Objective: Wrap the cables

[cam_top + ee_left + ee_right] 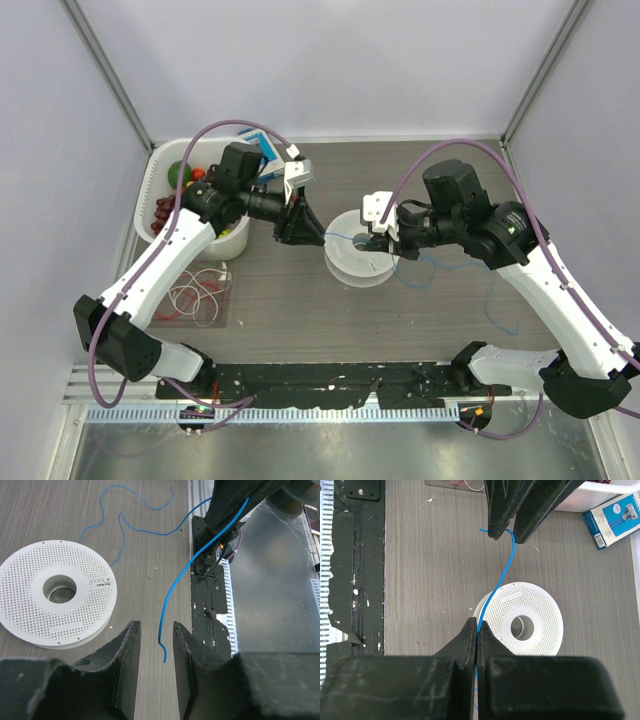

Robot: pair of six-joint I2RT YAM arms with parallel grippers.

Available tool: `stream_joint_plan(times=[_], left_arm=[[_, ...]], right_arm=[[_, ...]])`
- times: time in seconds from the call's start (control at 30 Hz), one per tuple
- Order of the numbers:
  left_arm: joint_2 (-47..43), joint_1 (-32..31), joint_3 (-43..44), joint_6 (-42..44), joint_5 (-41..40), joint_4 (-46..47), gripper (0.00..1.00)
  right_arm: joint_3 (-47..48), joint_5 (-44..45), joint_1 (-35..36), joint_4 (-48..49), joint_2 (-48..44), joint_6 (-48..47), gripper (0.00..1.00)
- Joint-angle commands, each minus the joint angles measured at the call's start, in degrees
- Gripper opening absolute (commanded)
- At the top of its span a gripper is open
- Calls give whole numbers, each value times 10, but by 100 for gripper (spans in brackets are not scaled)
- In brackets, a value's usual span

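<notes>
The thin blue cable [430,268] lies loose on the table right of a white perforated spool [358,262]. My right gripper [380,245] is over the spool [520,622]. It is shut on the blue cable [501,575] in the right wrist view [478,625]. The cable rises from it to my left gripper [298,238]. My left gripper [156,627] is open. The free end of the cable [172,585] hangs between its fingers without touching them. Red and white cables [195,295] lie looped at the left.
A white bin [150,190] with fruit stands at the back left. A blue box [262,150] lies next to it and also shows in the right wrist view [615,520]. A black base strip [330,380] runs along the near edge.
</notes>
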Motion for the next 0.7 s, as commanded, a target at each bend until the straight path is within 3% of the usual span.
stream_joint_plan(times=[0.0,0.17,0.27,0.37,0.57,0.67], left_arm=[[1,-2,-9,-3,14,23,29],[-7,-1,-15,15,14,2,0],[-20,9,-21,-29,30,36,0],[-44,20,-46,-165,36,162,0],[-76,56,-136,-532,-9,569,0],[-81,56,-159,-626,-67,656,0]], right_arm=[[23,11,6,20,-2,6,1],[17,25,6,32,-8,18,1],[-1,39,5,50,-13,32,1],[-25,55,4,65,-16,49,1],[-111,77,4,155,-46,99,1],[-136,74,4,225,-46,157,4]])
